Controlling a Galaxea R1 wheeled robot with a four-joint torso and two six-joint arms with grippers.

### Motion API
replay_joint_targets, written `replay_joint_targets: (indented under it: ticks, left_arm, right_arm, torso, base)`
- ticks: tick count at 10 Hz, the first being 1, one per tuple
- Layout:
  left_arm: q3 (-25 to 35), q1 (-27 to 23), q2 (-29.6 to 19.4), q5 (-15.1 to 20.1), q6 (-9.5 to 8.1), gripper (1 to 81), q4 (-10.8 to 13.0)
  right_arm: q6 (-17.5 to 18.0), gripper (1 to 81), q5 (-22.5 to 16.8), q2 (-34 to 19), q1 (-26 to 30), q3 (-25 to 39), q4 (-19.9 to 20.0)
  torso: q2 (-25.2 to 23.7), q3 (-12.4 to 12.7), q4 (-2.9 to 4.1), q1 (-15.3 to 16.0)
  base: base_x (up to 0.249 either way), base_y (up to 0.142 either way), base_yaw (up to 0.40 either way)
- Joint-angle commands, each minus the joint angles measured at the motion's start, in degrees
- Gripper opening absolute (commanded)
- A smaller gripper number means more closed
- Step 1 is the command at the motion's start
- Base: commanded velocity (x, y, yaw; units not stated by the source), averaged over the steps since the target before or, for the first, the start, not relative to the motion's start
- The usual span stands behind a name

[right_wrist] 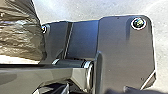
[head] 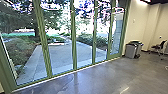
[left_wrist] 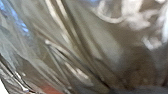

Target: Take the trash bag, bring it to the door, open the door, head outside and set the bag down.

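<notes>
Bag: we see the trash bag point(left_wrist: 82, 50) up close in the left wrist view, brownish, shiny and creased, with a bluish sheen and a reddish patch; in the right wrist view it is near the robot's own dark plate point(right_wrist: 122, 50).
Jaws: we cannot tell, left or right, whether they are released, clenched or grasping the bag.
Floor: smooth, grey and glossy point(head: 100, 77), with pale reflections.
Glass wall: tall panes in green frames point(head: 73, 37), running from near us on the left to farther off on the right; we cannot tell which part opens.
Bin: grey with a dark top point(head: 130, 51), just past the glass wall's far end, by a cream wall point(head: 138, 25).
Chair: dark point(head: 157, 46), farther right than the bin.
Outside: grey paving point(head: 67, 53), shrubs point(head: 91, 40) on both sides, and a tree trunk point(head: 35, 20).
</notes>
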Motion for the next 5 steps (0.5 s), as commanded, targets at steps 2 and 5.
replay_joint_targets:
  ticks: [2,5]
  left_arm:
    - [0.0,-4.1,0.1,3.1,-0.16,1.0,0.4]
    - [-0.1,-4.2,0.1,3.0,-0.16,1.0,0.3]
  right_arm:
    - [-0.2,81.1,-3.7,0.1,3.1,0.2,-0.4]
    - [-0.2,81.1,-3.7,0.2,3.1,0.2,-0.4]
  torso:
    - [0.0,0.0,0.0,0.0]
    - [0.0,0.0,0.0,0.0]
  base:
    - [0.0,0.0,-0.29]
    - [0.0,0.0,-0.287]
